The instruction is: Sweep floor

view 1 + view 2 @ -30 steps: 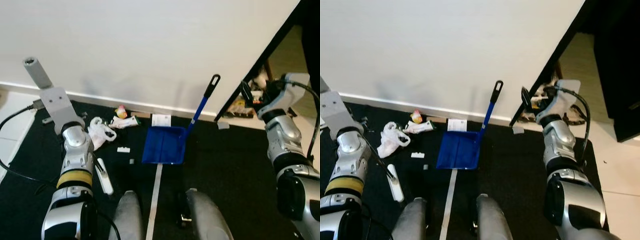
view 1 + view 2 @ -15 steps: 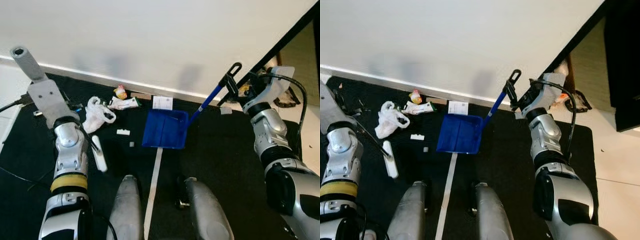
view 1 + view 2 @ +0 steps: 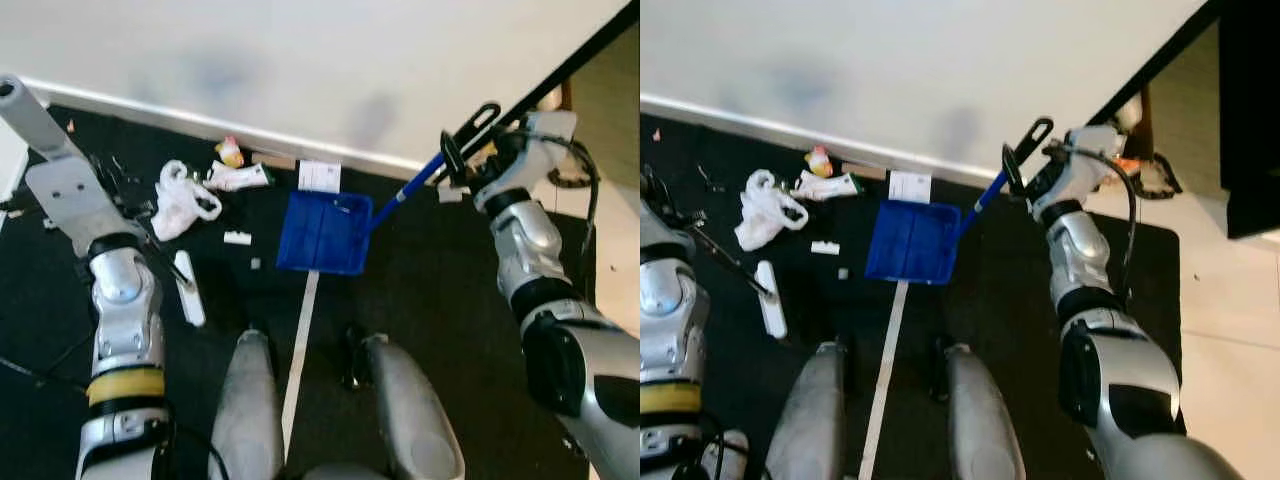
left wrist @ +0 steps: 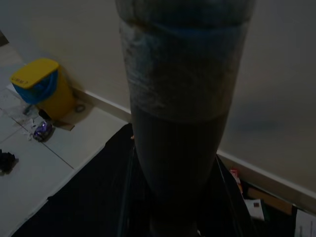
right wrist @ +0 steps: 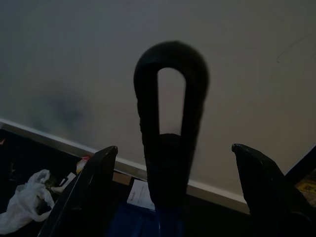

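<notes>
Left gripper hidden behind grey broom handle (image 4: pixel 180 98), jaws' state unclear, right gripper (image 5: pixel 173 192) jaws apart astride blue dustpan's (image 3: pixel 322 233) looped black handle, handle slanting up toward robot's right.

2 head views steeply down over the dustpan (image 3: pixel 322 233); wrist views close, toward the wall (image 5: pixel 74 59).

The right arm reaches forward and up toward the white wall (image 3: pixel 300 60), forearm raised, its right gripper (image 5: pixel 173 163) close below that wall. Both black fingers (image 5: pixel 89 192) stand spread apart, one on each side of a looped black handle (image 5: pixel 170 123), not pressed against it. The left arm is bent at the elbow, its silver forearm (image 3: pixel 122 300) rising toward the wall, well apart from the right arm. The two legs (image 3: pixel 250 410) stand side by side below, away from the wall
</notes>
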`<state>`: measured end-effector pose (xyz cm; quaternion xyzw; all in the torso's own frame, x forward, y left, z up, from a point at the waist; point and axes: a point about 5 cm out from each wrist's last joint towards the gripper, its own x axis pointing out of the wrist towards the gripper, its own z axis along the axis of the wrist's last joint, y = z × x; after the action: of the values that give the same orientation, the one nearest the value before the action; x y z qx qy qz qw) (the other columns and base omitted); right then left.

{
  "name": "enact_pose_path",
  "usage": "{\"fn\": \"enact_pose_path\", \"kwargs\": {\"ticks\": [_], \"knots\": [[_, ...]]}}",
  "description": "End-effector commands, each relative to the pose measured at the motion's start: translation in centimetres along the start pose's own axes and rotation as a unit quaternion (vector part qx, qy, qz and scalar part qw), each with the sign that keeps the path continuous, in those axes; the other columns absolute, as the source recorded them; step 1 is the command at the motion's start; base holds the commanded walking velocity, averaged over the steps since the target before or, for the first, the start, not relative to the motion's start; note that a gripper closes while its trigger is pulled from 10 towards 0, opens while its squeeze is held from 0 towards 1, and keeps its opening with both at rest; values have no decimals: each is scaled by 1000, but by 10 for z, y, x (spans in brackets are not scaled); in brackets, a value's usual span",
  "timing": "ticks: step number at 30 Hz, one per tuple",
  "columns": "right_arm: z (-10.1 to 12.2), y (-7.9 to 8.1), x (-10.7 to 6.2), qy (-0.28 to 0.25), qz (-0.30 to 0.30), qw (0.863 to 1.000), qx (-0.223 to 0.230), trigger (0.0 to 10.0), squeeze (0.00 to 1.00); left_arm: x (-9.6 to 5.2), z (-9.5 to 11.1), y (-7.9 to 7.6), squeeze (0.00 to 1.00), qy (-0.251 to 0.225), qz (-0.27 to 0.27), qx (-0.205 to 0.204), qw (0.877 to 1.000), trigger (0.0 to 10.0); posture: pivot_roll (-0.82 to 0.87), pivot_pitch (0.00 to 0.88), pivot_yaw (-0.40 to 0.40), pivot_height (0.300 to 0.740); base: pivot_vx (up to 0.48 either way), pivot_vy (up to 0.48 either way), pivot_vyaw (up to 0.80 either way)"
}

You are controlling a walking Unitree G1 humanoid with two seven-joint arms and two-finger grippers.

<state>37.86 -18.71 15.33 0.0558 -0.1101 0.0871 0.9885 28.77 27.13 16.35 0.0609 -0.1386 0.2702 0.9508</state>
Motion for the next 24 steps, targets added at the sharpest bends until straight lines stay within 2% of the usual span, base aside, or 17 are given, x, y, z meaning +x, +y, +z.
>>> {"fn": "enact_pose_path", "kwargs": {"ticks": [1, 10, 24], "knots": [[-10, -3, -5, 25, -14, 1000, 11, 10000, 0, -4, 4, 4, 0, -8, -5, 14, 1000, 10000, 213, 463, -141, 731, 0, 0, 0], [5, 9, 14, 21, -22, 1000, 5, 10000, 0, -7, 19, 6, 0, -28, -13, 13, 999, 10000, 268, 483, -138, 731, 0, 0, 0], [19, 15, 27, 16, -25, 999, -11, 10000, 0, -10, 24, 14, 0, -28, -10, 21, 999, 10000, 303, 488, -144, 731, 0, 0, 0]]}}
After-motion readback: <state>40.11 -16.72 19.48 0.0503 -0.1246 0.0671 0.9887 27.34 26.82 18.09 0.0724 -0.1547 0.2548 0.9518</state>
